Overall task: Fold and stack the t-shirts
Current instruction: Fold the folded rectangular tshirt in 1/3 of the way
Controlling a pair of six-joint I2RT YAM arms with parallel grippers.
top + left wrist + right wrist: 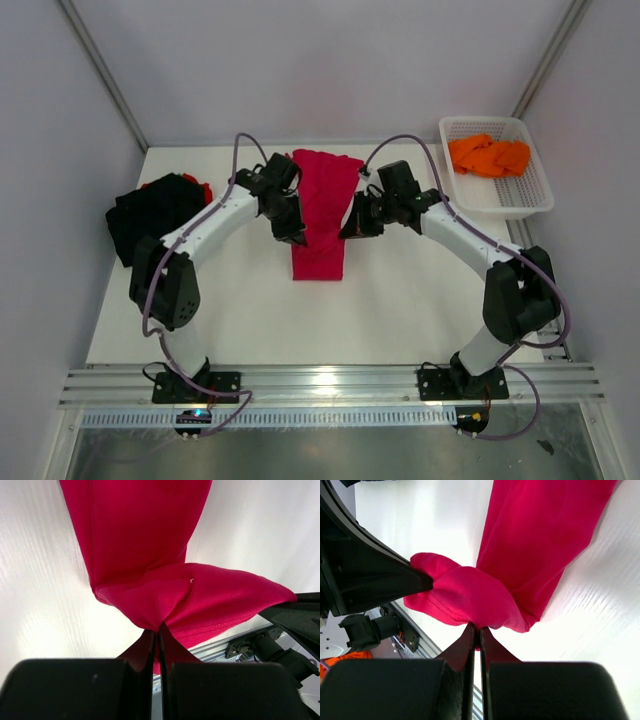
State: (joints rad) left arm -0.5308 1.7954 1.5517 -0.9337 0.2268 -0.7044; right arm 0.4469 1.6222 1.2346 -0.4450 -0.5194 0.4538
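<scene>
**A:** Where is the crimson t-shirt (pixel 322 190)?

**B:** It lies mid-table as a long strip running toward the far edge. Your left gripper (pixel 159 630) and right gripper (pixel 478 630) each have their jaws pinched tight on a bunched fold of it. That fold is raised between them, partway along the strip.

**A:** How will it handle?

**B:** I judge it light, limp and not slippery. It sags and gathers wherever you leave it unsupported, so take it at the two outer edges of the fold and spread them enough to flatten the cloth. It won't break, but a thin pinch could slip.

**A:** And the rest?

**B:** The black t-shirts (pixel 150 215) are heaped at the table's left edge, with a red one (pixel 200 187) beside them. The orange ones (pixel 490 155) sit in the white mesh basket (pixel 540 200) at the far right corner.
</scene>
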